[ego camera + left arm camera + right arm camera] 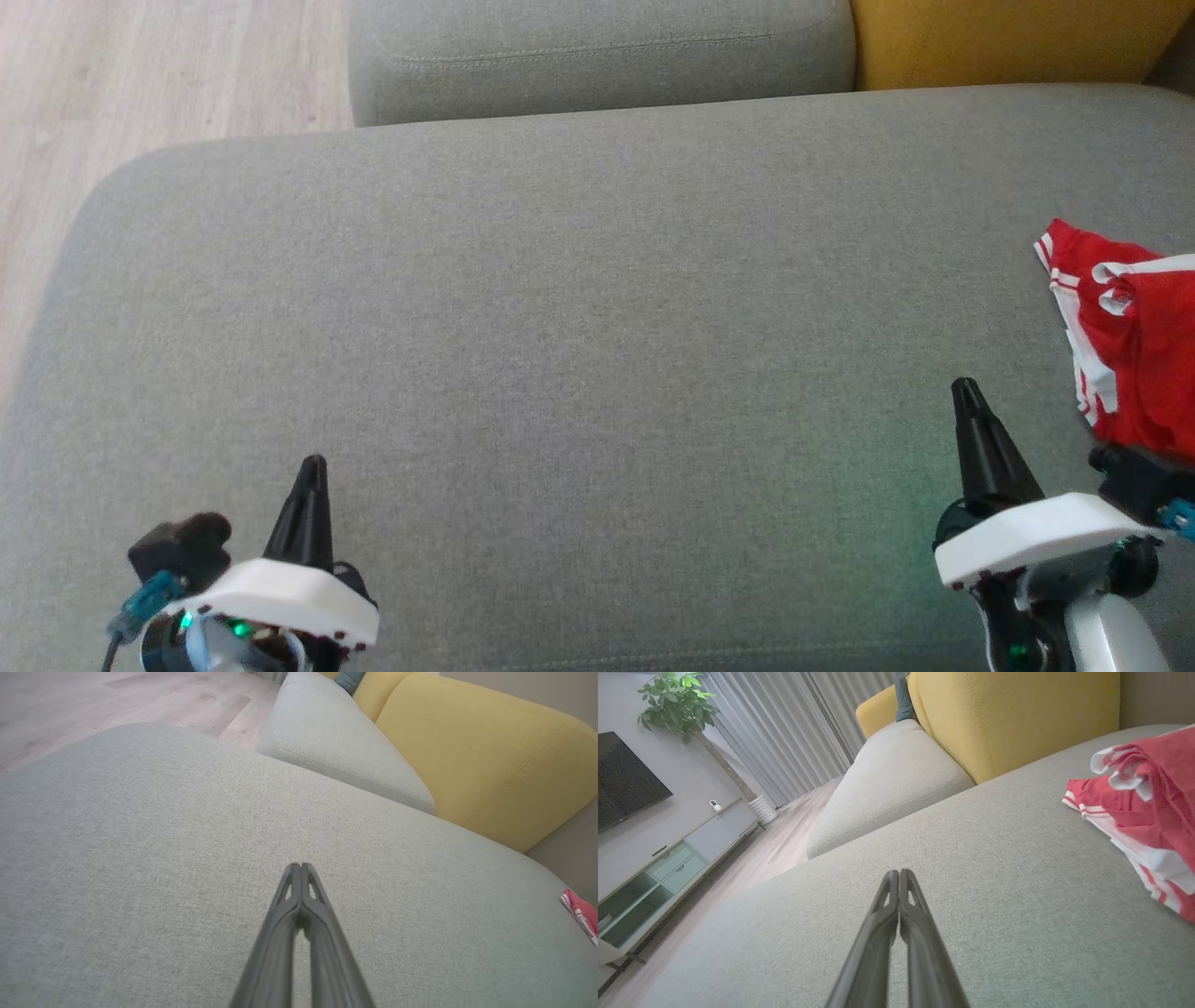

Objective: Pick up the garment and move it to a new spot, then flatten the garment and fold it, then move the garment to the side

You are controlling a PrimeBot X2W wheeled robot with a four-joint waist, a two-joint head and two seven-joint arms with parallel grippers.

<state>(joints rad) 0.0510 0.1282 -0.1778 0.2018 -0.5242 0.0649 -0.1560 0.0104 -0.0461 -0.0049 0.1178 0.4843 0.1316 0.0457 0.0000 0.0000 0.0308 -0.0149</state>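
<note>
The left gripper (313,461) has its jaws pressed tight together, tip to tip, with nothing between them. The right gripper (963,384) is the same: jaws fully closed and empty. Both point away from the robot, just above the wide grey sofa seat (579,317), the left one low on the robot's left and the right one well apart from it on the robot's right.

The garment (1134,364) lies on that seat just to the right of the right gripper and a little ahead of its tip, at the far right edge of the head view. It is red with white stripes and trim, bunched in loose folds rather than spread flat. The right wrist view shows it crumpled, with a striped edge trailing toward the gripper's side.

Beyond the seat sits a second grey cushion (597,56), and beside it a yellow backrest (1008,42). Pale wood floor (140,75) runs along the robot's left. Further off are grey curtains (784,732), a potted plant (677,704), a dark television (623,779) and a low cabinet (668,868).
</note>
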